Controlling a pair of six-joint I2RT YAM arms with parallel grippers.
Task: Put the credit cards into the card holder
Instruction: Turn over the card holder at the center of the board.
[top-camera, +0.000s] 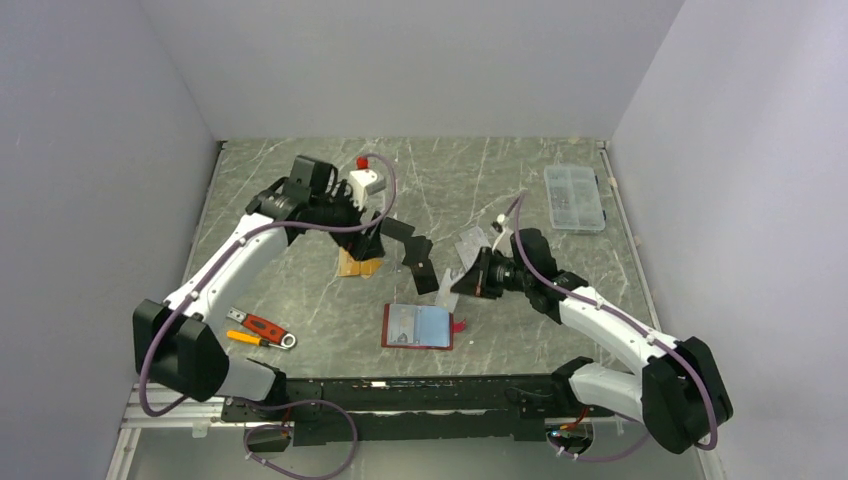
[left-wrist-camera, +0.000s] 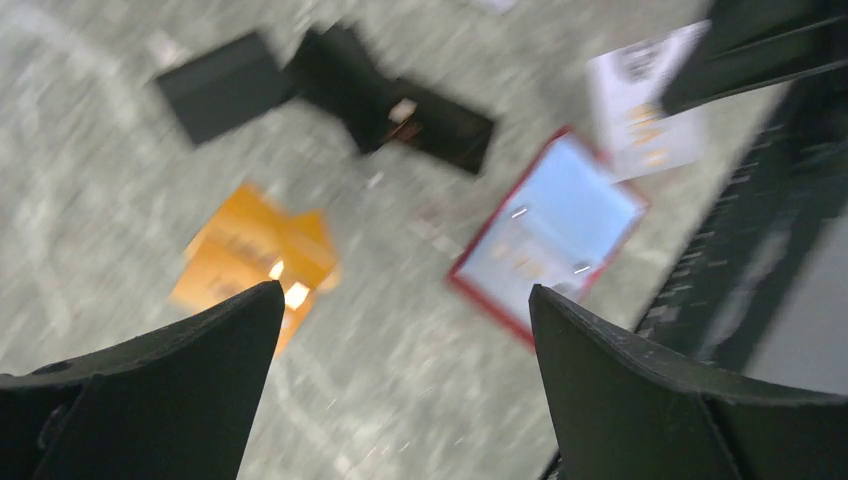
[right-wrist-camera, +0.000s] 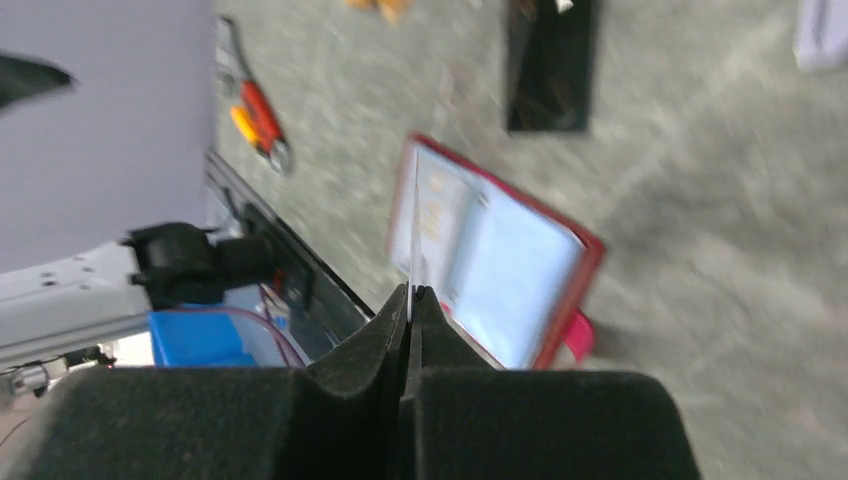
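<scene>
Right claw (right-wrist-camera: 412, 292) pinches card (left-wrist-camera: 645, 100); left claw (left-wrist-camera: 405, 292) agape

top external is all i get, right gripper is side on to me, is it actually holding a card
Observer: Yes. The right wrist view shows the right gripper shut on a thin pale card, seen edge-on between its fingers.
Operator: and the left one, anything in it
Observer: No. In the left wrist view the left gripper stands open with nothing between its fingers, and the orange cards lie below it.
</scene>
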